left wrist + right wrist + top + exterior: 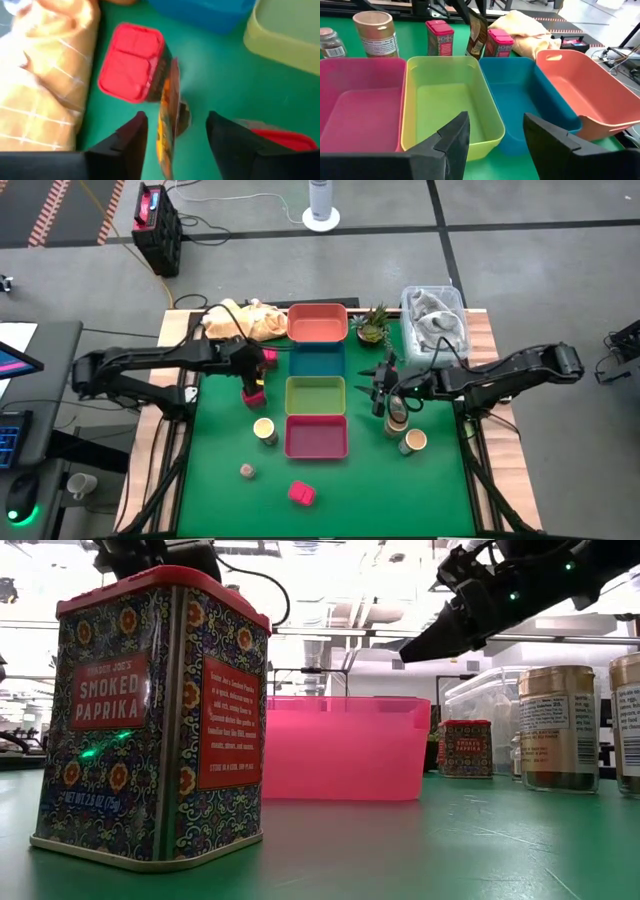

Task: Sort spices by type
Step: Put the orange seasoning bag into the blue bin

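My left gripper (175,132) is open. It hovers over the table's left half (250,368), fingers either side of a thin dark packet with orange print (169,115). The packet stands tilted on edge (477,30), and I see no finger touching it. Two red-lidded paprika tins (268,358) (254,395) stand close by, a third (302,494) near the front edge. A tan cylinder (264,430) and a tiny jar (246,471) stand left of the trays, and two more cylinders (397,420) (415,442) stand to the right. My right gripper (495,135) is open and raised beside the yellow-green tray (383,388).
Four trays run down the table's middle: orange (318,322), blue (318,360), yellow-green (316,395), pink (316,435). A yellow cloth (245,320) lies at the far left. A potted plant (372,325) and a clear bin holding cloth (435,320) stand at the far right.
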### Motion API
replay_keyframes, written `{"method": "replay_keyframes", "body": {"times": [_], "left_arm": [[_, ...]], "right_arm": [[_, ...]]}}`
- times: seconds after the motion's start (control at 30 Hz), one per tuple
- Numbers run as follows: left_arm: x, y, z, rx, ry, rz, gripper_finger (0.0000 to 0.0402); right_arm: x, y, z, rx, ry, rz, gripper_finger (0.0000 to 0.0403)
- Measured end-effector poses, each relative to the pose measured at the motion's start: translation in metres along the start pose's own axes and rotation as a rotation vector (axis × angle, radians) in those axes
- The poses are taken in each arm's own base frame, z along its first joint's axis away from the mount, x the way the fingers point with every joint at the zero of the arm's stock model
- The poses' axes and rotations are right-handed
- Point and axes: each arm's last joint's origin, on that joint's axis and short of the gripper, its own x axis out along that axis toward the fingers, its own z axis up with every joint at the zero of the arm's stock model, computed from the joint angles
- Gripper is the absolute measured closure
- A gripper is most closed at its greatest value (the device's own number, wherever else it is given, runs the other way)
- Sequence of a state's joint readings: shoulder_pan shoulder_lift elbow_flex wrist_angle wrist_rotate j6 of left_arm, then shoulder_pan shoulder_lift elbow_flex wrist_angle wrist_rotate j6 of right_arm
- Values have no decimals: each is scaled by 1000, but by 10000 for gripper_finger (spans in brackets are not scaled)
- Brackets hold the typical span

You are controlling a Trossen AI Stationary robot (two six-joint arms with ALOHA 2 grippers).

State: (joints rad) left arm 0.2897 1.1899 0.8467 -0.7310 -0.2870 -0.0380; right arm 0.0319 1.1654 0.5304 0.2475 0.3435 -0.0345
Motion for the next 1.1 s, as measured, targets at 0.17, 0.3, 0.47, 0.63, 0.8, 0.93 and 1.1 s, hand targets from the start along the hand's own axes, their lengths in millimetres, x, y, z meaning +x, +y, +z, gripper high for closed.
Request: {"method": "replay_keyframes", "body": {"times": [0.17,0.3,0.47,0.63,0.8,0.93,1.1], "left_arm": [[2,0,-2,15,32,-9,276],[2,1,-2,27,30,-5,325],[2,1,-2,59,30,-25,391],[1,-2,-1,62,29,-145,400],[-11,1,13,59,-36,-148,401],[-25,5,30,84,-122,-145,401],[-47,12,53,97,-268,-129,401]], "right_arm": [[0,0,-1,2,12,1,190],[0,0,-1,3,12,1,190],[0,0,-1,2,15,1,190],[0,0,-3,-2,31,0,190],[0,0,-3,-1,30,0,190],[0,0,-4,3,37,0,190],[0,0,-4,14,40,0,190]]}}
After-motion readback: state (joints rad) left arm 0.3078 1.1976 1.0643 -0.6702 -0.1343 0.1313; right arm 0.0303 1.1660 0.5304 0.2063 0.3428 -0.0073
